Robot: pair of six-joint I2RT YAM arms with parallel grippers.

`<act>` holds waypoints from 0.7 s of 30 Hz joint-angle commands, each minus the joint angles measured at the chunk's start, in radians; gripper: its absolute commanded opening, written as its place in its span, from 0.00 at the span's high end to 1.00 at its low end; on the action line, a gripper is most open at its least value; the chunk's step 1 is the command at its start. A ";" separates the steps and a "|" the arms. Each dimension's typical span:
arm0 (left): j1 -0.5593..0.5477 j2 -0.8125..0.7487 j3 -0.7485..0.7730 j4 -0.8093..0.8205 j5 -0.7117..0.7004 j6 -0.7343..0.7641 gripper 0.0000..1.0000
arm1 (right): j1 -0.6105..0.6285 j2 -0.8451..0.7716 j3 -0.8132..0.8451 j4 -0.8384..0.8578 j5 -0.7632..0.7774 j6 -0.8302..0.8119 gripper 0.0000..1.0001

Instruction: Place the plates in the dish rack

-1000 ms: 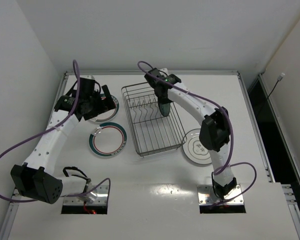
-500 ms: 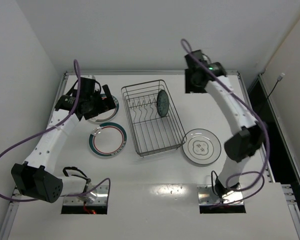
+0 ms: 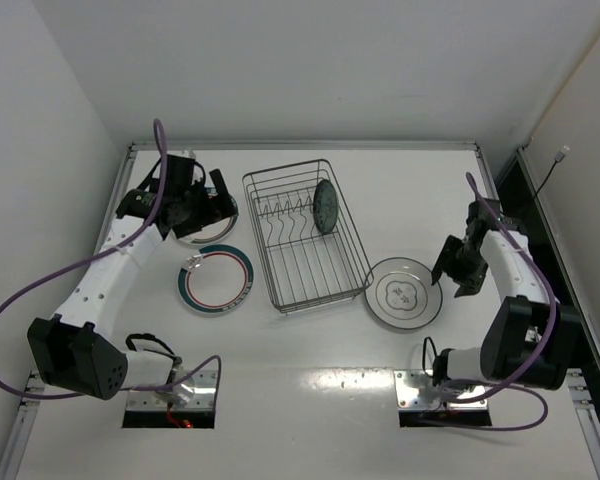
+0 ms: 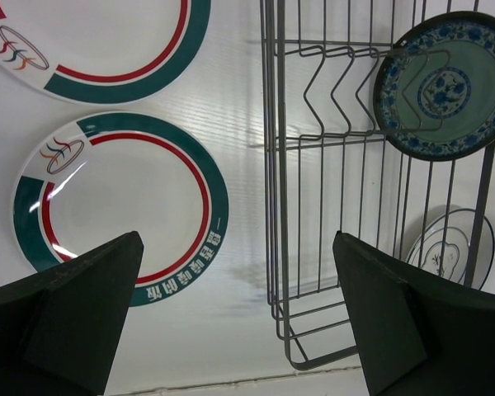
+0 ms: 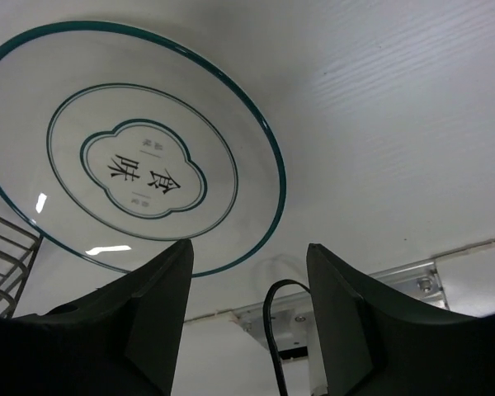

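The grey wire dish rack (image 3: 310, 262) stands mid-table. The small dark teal patterned plate (image 3: 326, 207) stands upright among its prongs; it also shows in the left wrist view (image 4: 445, 87). One teal-and-red rimmed plate (image 3: 216, 279) lies left of the rack. The other (image 3: 208, 236) lies partly under my left gripper (image 3: 220, 197), which is open and empty above it. The white plate with dark centre motif (image 3: 404, 293) lies right of the rack. My right gripper (image 3: 448, 280) is open and empty at this plate's right edge (image 5: 132, 148).
The left wrist view shows both rimmed plates (image 4: 120, 206) (image 4: 107, 41) beside the rack's left wall (image 4: 272, 206). The right arm's base plate (image 3: 440, 388) and a cable (image 5: 268, 330) are near the front edge. White walls enclose the table.
My right gripper let go of the teal plate, leaving it upright in the rack, then swung right and down to the white plate's right edge. My left arm barely moved.
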 commanded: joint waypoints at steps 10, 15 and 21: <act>0.009 -0.026 -0.035 0.018 0.012 -0.021 0.00 | -0.131 0.030 -0.252 0.154 -0.216 0.004 0.45; 0.009 -0.049 -0.084 0.041 0.030 -0.053 0.00 | -0.141 0.080 -0.285 0.194 -0.282 0.015 0.47; 0.009 -0.069 -0.093 0.041 0.030 -0.064 0.00 | -0.141 0.140 -0.299 0.241 -0.284 0.035 0.87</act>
